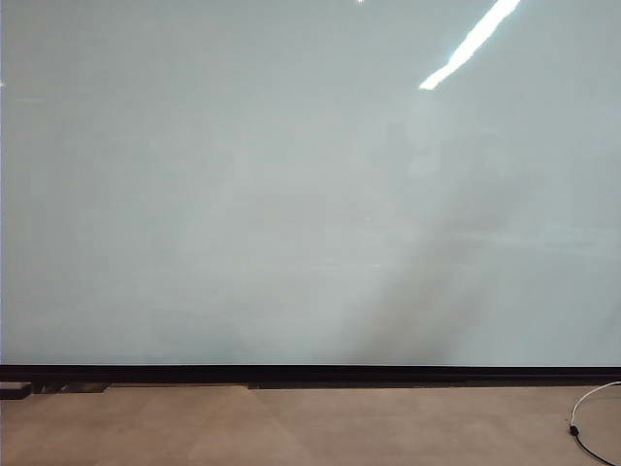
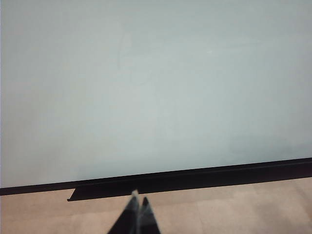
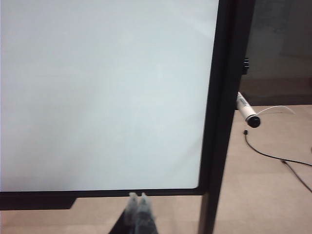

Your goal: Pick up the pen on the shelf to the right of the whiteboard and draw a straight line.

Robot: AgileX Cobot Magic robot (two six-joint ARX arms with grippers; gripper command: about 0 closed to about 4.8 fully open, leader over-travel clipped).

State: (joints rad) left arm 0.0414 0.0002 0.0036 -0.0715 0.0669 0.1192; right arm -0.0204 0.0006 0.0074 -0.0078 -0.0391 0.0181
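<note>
The whiteboard [image 1: 291, 194] fills the exterior view as a glossy pale board with a black strip [image 1: 310, 373] along its lower edge. Its face shows no drawn line. In the right wrist view the pen [image 3: 245, 109], whitish with a black tip, sticks out from behind the black frame post [image 3: 222, 122] at the board's right edge. The shelf under it is hidden by that post. My right gripper [image 3: 137, 196] is shut and empty, well short of the board and apart from the pen. My left gripper [image 2: 138, 197] is shut and empty too, facing the board's lower edge. Neither gripper shows in the exterior view.
Tan floor [image 1: 291, 427] runs below the board. A white cable with a black end [image 1: 580, 419] lies at the floor's right. A thin black cable [image 3: 273, 157] trails over the floor beyond the post. A black ledge [image 2: 97, 191] juts out under the board's strip.
</note>
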